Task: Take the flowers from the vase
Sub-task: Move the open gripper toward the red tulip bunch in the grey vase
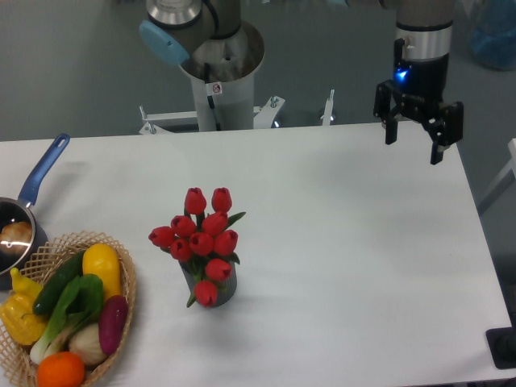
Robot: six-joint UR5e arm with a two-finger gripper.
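Note:
The flowers (201, 235) are a bunch of red closed tulip buds with green leaves, standing in the vase (214, 289), a small dark grey cylinder mostly hidden under the buds, left of the table's middle near the front. My gripper (414, 151) hangs at the far right back of the table, well away from the flowers. Its two black fingers are spread apart and hold nothing.
A wicker basket (127, 282) with vegetables and fruit sits at the front left corner. A blue-handled steel saucepan (16, 234) stands at the left edge behind it. The robot's base column (218, 89) rises at the back centre.

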